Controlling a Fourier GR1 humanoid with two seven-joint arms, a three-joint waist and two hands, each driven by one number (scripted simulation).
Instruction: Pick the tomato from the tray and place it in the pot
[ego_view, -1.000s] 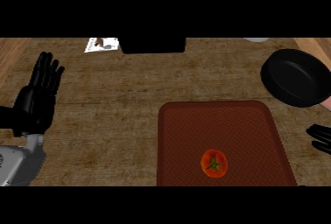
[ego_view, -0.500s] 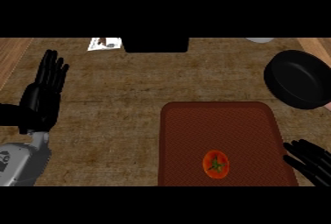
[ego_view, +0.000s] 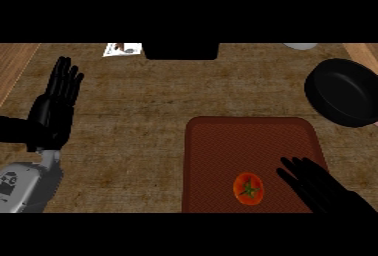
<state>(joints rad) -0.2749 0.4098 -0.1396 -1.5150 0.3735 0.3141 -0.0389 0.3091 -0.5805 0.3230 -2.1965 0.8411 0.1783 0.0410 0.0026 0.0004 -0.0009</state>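
You had the small round red tomato with its green stem (ego_view: 249, 189) lying on the dark red rectangular tray (ego_view: 236, 145), low in the tray's near part and a little left of its middle line. The tray sat flat on the brown tabletop (ego_view: 148, 115), its far edge rounded at the corners.

Your right hand (ego_view: 319, 186) was over the tray's near right corner, fingers straight and spread, pointing up and to the left — released, grasping nothing. Its fingertips (ego_view: 285, 172) were just beside the tomato, to the right of it and slightly beyond, and a narrow strip of tray showed between them and the fruit. Whether the hand rested on the tray or hung above it, you could not tell from this view.

The round black pot (ego_view: 344, 92) stood at the tabletop's far right, well apart from the tomato and beyond the tray's far right corner, partly cut by the view's right edge. Nothing showed inside it but its dark interior.

Your left hand (ego_view: 55, 107) was at the view's left side, fingers straight and up, resting open and holding nothing, with the grey forearm (ego_view: 29, 187) below it.

At the far edge you had a black box-like block (ego_view: 181, 51), a small white card with markings (ego_view: 122, 49) just left of it, and a pale rounded object (ego_view: 300, 46) — barely showing.
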